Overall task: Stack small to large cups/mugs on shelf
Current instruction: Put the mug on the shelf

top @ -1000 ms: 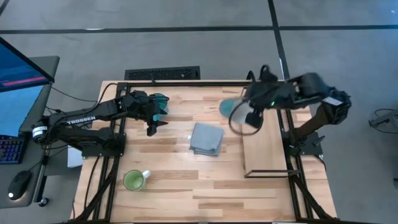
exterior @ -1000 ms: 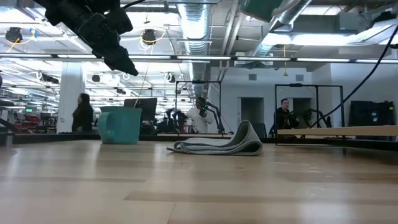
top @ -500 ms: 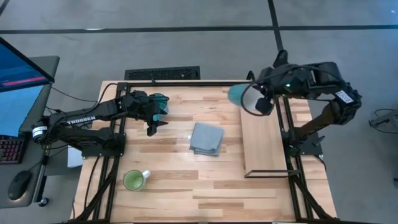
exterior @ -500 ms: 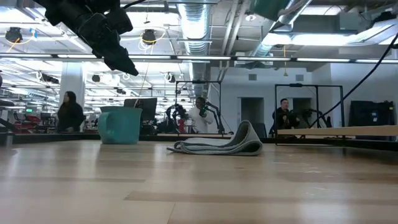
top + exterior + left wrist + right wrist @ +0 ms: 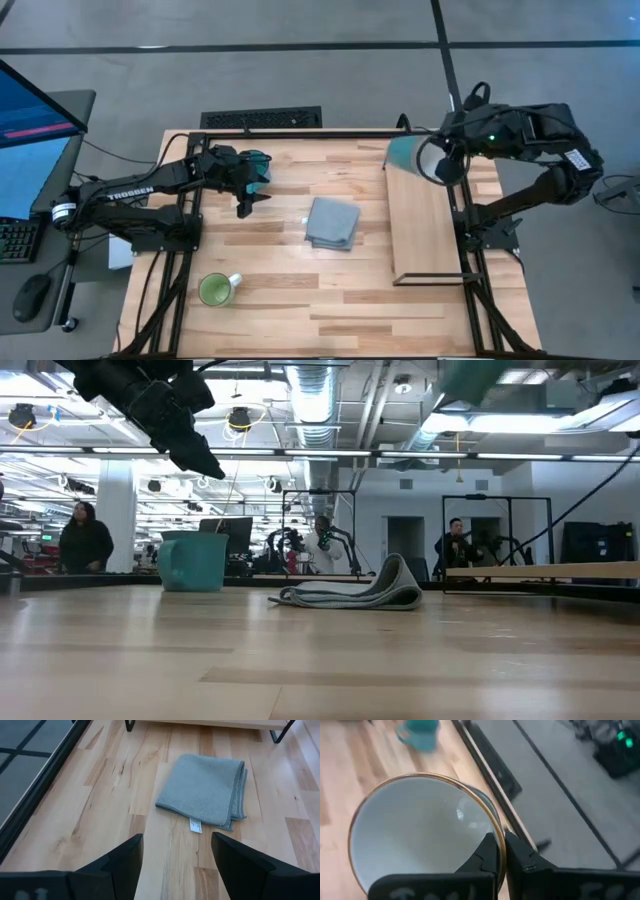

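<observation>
three mugs, one in the air over the shelf

right gripper [image 5: 447, 163] pinches the rim of a mug [image 5: 409, 156], seemingly teal outside, above the shelf [image 5: 425, 225] far end; left gripper [image 5: 250, 195] hangs spread beside a teal mug [image 5: 258, 160]; one green mug [image 5: 214, 290], one folded cloth [image 5: 332, 222] lie apart.

Three mugs: a light green mug [image 5: 214, 290] lower left, a teal mug [image 5: 259, 160] upper left, a third mug [image 5: 408, 155] upper right. One folded cloth [image 5: 332, 222], one shelf [image 5: 425, 225].
</observation>
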Controlling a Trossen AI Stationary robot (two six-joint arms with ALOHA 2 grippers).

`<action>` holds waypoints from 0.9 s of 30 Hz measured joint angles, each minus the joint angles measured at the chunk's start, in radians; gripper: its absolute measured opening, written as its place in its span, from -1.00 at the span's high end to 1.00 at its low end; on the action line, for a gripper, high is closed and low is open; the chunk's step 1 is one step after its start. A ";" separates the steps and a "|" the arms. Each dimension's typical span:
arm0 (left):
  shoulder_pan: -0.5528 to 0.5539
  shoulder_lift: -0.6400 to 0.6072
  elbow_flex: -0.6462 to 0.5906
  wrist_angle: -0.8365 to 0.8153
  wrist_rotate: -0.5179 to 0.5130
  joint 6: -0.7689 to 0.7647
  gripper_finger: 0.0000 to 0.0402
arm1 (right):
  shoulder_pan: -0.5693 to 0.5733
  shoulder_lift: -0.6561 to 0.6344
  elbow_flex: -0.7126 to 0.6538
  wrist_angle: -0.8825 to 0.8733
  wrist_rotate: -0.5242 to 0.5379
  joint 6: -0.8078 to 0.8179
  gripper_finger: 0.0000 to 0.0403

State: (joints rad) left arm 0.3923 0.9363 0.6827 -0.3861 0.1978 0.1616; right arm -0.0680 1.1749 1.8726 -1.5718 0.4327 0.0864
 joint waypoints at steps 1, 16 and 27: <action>0.000 0.000 0.000 0.003 0.000 0.000 -0.13 | -0.013 -0.026 -0.044 -0.001 -0.011 0.006 0.88; 0.000 0.000 0.000 0.121 -0.021 -0.023 -0.13 | -0.139 -0.234 -0.571 0.003 -0.282 0.042 0.88; 0.000 0.000 0.000 0.153 -0.055 -0.059 -0.13 | -0.314 -0.213 -0.720 0.033 -0.357 -0.198 0.88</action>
State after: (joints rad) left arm 0.3923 0.9360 0.6828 -0.2326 0.1425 0.1022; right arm -0.3816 0.9614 1.1530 -1.5383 0.0759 -0.1119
